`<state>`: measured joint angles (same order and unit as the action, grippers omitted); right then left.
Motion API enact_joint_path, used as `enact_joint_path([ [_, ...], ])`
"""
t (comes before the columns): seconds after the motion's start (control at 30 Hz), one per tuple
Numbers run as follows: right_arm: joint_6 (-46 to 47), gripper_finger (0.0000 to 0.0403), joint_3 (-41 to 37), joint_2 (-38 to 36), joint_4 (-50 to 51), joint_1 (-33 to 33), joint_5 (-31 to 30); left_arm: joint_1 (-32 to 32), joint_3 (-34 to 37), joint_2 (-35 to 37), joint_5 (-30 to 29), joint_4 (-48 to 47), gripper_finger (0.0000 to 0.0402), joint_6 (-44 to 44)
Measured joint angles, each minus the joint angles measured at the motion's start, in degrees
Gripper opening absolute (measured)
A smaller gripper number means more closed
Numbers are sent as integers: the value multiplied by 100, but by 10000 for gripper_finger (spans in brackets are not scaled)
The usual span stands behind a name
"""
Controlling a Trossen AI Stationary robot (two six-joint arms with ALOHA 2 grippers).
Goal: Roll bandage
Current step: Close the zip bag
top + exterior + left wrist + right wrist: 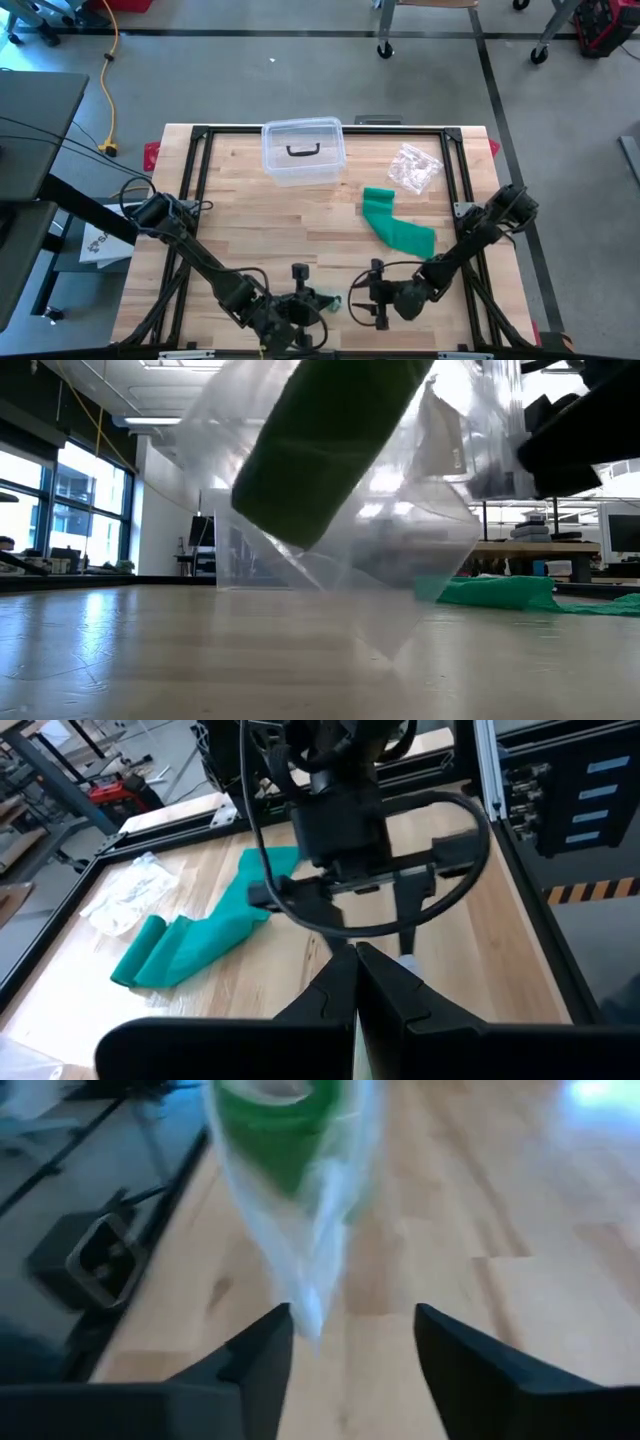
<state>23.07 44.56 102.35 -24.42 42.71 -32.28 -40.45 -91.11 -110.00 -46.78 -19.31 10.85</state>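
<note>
Bag (300, 1200) with rolled green bandage (275, 1115), we note, hangs from the shut left tool (305, 305) above the bench (240, 215), just ahead of the parted, empty right tool (350, 1335).

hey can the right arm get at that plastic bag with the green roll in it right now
Probably yes. The right gripper is open, and the plastic bag holding the green roll hangs just ahead of its fingers, nothing between; the left gripper is shut on the bag.

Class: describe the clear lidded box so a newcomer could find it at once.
On the wooden table, look to the far edge, midway along. The clear lidded box sits there, apart from the crumpled plastic wrapper and green bandage; only it is rigid, with a dark handle.
</note>
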Motion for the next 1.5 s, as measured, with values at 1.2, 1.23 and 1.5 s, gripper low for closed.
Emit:
enact_joint_path([
  [1.2, 789, 0, 2068, -2098, 5878, -286, 907, -367, 42, 9, -1357, -1031, 0, 911],
  [1.23, 864, 1, 2034, -2017, 5884, -297, 758, -367, 42, 9, -1348, -1095, 0, 970],
  [1.5, 240, 2, 2165, -1269, 5823, -844, 832, -112, 42, 9, -942, -2299, 17, 1546],
])
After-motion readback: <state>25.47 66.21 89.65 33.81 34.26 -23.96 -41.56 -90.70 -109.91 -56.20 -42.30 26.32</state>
